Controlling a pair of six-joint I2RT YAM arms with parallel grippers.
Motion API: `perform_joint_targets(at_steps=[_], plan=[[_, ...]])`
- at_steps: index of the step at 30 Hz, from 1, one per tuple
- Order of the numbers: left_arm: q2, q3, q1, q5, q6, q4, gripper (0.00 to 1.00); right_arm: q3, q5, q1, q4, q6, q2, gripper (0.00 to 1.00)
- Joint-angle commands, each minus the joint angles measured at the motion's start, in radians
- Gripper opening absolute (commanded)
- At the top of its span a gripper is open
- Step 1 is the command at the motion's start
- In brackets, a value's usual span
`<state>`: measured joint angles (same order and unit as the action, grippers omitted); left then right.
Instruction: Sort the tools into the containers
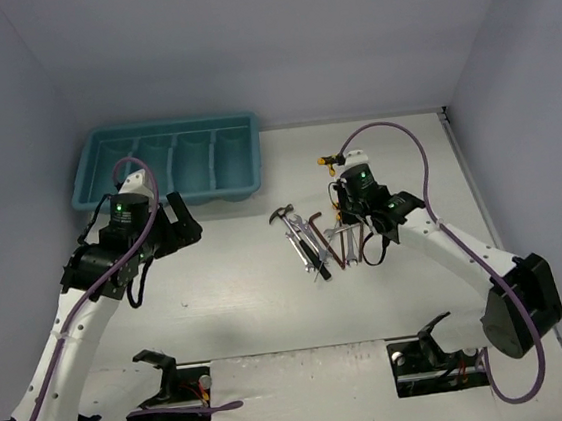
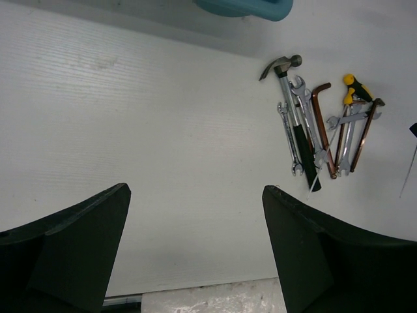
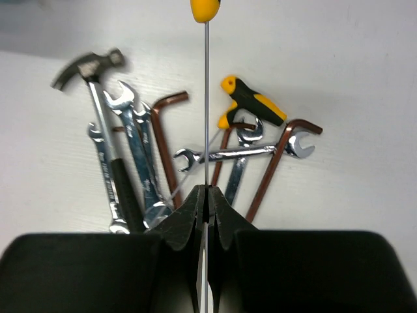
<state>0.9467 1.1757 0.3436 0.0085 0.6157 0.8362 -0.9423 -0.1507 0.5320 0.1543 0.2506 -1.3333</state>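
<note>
The teal tray [image 1: 92,180] with four narrow compartments stands at the back left; its corner shows in the left wrist view [image 2: 247,6]. The tools lie in a pile mid-table: a small hammer [image 1: 281,213] [image 2: 287,65] [image 3: 91,65], silver wrenches [image 2: 288,137] [image 3: 238,153], dark red L-keys [image 2: 320,124] [image 3: 163,130] and a yellow-and-black handled piece [image 2: 357,88] [image 3: 251,98]. My right gripper [image 1: 345,202] [image 3: 206,190] is shut on the thin metal shaft of a yellow-handled screwdriver [image 3: 206,78] [image 1: 329,161], held above the pile. My left gripper [image 1: 187,225] [image 2: 195,195] is open and empty, left of the pile.
Two black arm rests [image 1: 163,379] [image 1: 432,350] sit at the near table edge. Purple cables loop off both arms. Walls close in the left, back and right sides.
</note>
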Motion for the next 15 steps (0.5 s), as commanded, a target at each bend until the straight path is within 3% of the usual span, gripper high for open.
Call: perform_joint_targets(at_steps=[1, 7, 13, 15], plan=[[0.014, 0.070, 0.019, 0.072, 0.072, -0.098, 0.78, -0.070, 0.045, 0.028, -0.018, 0.036, 0.078, 0.00], [0.053, 0.102, 0.087, 0.087, 0.160, -0.270, 0.71, -0.128, 0.081, 0.109, -0.057, 0.093, 0.118, 0.00], [0.151, 0.124, 0.244, 0.002, 0.181, -0.473, 0.54, -0.169, 0.100, 0.188, -0.132, 0.164, 0.117, 0.00], [0.196, 0.131, 0.283, -0.034, 0.180, -0.528, 0.54, -0.186, 0.110, 0.208, -0.143, 0.178, 0.107, 0.00]])
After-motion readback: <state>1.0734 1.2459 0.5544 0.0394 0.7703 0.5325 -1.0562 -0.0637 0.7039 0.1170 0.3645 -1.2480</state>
